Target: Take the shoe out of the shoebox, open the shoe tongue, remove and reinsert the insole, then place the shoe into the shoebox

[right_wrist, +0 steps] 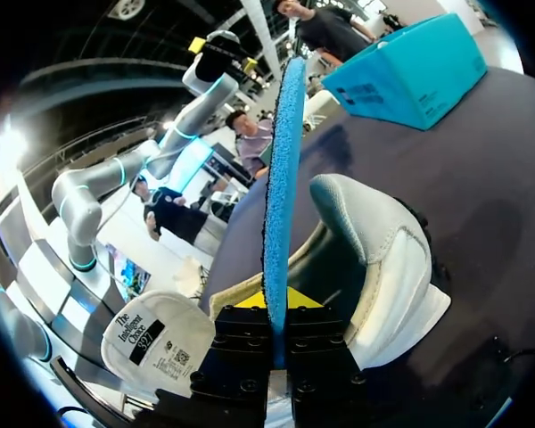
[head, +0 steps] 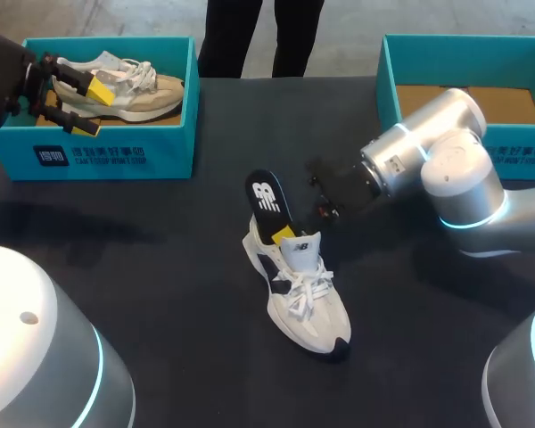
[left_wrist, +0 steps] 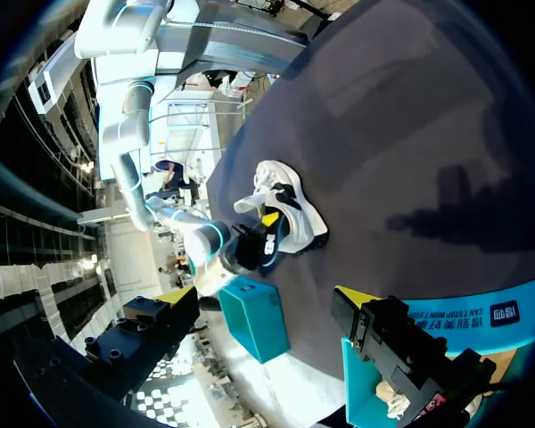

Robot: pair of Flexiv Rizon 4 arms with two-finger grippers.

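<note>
Insole handling looks like the step in hand. The right gripper (right_wrist: 279, 332) is pinched tight on the insole (head: 267, 201), which stands upright from the heel opening of the white shoe (head: 308, 299) mid-table. Next, I judge, the insole needs seating flat inside.

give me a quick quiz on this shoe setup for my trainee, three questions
1. True or false: the white shoe lies inside a shoebox.
2. Which pincer holds the insole? A left, B right.
3. How many shoes show in the head view?
Key: 1 false, it stands on the table. 2 B, the right pincer is shut on it. 3 two; the beige shoe is in the left shoebox.
</note>
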